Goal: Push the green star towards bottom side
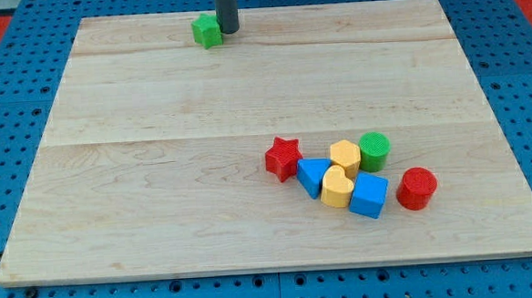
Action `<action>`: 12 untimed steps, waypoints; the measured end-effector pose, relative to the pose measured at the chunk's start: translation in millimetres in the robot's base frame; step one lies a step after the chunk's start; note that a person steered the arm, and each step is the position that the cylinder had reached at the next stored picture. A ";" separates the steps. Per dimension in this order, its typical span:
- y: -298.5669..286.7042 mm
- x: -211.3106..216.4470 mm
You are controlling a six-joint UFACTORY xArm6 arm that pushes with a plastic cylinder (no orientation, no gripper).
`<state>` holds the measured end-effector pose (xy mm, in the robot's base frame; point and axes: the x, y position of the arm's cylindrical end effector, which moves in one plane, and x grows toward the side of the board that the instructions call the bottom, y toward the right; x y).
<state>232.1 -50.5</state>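
My tip (228, 30) rests at the wooden board's (158, 173) top edge, touching or just beside the green star (207, 31), which lies at my nine o'clock near the view's top. Since the star must travel toward six o'clock, I judge I need to get around to its twelve o'clock side first. I am a bare rod with no jaws, holding nothing; the other blocks cluster well apart toward five o'clock.
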 end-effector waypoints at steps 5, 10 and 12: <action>-68.5 91.9; 23.4 25.6; -20.2 93.4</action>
<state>325.4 -70.7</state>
